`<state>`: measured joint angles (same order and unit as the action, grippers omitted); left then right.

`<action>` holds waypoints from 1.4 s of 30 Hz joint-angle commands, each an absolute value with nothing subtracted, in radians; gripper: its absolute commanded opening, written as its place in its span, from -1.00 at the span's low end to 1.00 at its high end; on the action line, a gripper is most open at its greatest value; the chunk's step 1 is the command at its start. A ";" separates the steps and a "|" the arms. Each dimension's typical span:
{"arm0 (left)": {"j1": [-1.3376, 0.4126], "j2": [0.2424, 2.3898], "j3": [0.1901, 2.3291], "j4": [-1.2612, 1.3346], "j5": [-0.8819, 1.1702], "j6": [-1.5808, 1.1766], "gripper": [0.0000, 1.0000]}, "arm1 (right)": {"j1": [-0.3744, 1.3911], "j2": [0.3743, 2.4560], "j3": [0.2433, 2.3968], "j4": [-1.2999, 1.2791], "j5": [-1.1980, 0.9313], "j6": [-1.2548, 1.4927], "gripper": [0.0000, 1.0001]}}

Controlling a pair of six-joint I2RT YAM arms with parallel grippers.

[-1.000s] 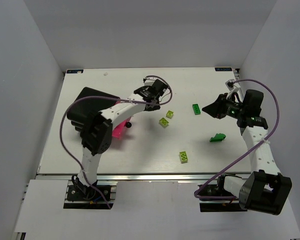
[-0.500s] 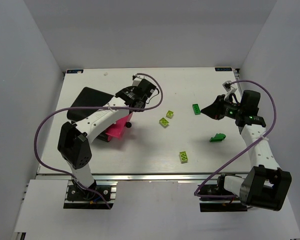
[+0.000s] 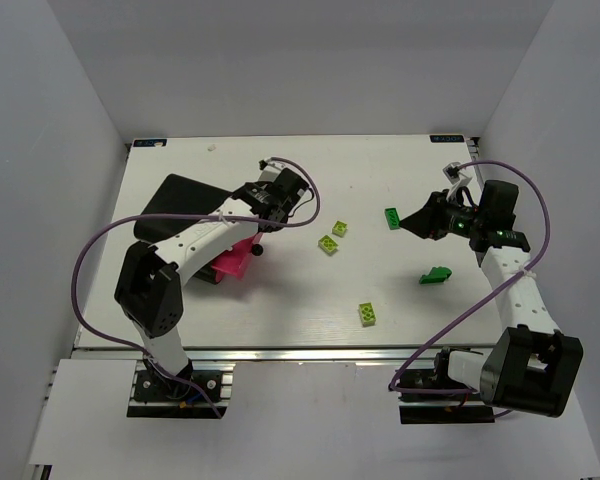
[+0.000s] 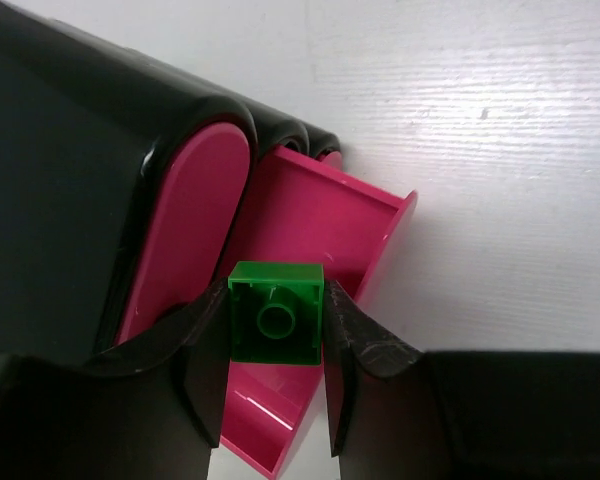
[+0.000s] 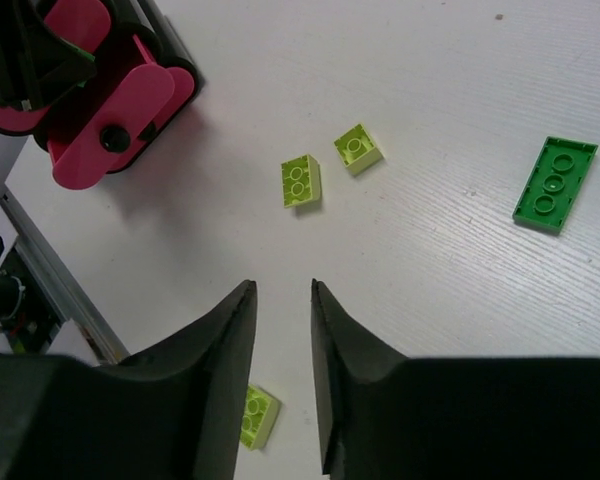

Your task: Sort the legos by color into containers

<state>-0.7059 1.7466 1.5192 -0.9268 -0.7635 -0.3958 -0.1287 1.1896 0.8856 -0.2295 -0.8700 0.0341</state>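
Observation:
My left gripper point(image 4: 276, 296) is shut on a dark green lego point(image 4: 276, 312), seen from its hollow underside. It hangs over an open magenta-pink drawer point(image 4: 320, 215) of the black cabinet point(image 3: 175, 205); a shut drawer front point(image 4: 190, 220) lies beside it. My right gripper point(image 5: 282, 287) is open and empty above the table, near a flat dark green lego point(image 5: 555, 184). Two lime legos point(image 5: 301, 181) point(image 5: 359, 148) lie ahead of it and a third lime one point(image 5: 257, 416) lies below its left finger. Another dark green lego point(image 3: 436, 275) rests by the right arm.
The cabinet stands upright at the left of the white table point(image 3: 300, 290), with a drawer point(image 3: 235, 260) pulled out toward the middle. Purple cables loop over both arms. White walls close in the table's sides and back.
The left arm has drawn back from the table's middle toward the cabinet, carrying the green lego over the open drawer. The right gripper has edged slightly left toward the flat green lego.

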 commanded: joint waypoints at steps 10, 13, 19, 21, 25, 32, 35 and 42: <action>-0.695 1.726 1.552 -0.916 -0.798 -0.361 0.42 | -0.109 1.193 0.884 -0.198 -0.881 -0.024 0.10; -0.704 1.706 1.578 -0.898 -0.750 -0.339 0.31 | -0.091 1.187 0.897 -0.210 -0.812 -0.058 0.12; -0.699 1.486 1.478 -0.677 -0.303 -0.250 -1.00 | -0.005 1.258 0.994 -0.227 -0.325 -0.168 0.09; -0.699 1.392 1.352 -0.600 -0.130 -0.201 -0.83 | 0.058 1.366 1.044 -0.273 -0.194 -0.195 0.15; -0.699 1.162 1.166 -0.477 0.035 -0.144 0.42 | 0.098 1.555 1.159 -0.311 -0.083 -0.216 0.32; -0.699 0.820 0.924 -0.364 0.069 -0.089 0.81 | 0.130 1.905 1.498 -0.494 -0.084 -0.193 0.69; -0.699 0.763 0.830 -0.316 0.052 -0.084 0.82 | 0.144 2.012 1.620 -0.554 -0.069 -0.198 0.69; -0.699 0.661 0.738 -0.310 0.015 -0.074 0.83 | 0.172 2.097 1.648 -0.577 -0.040 -0.215 0.54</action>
<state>-0.7025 0.6983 0.7372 -0.3481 0.0246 -0.0910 0.1577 2.0930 1.6352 -0.5343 -0.0727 -0.1967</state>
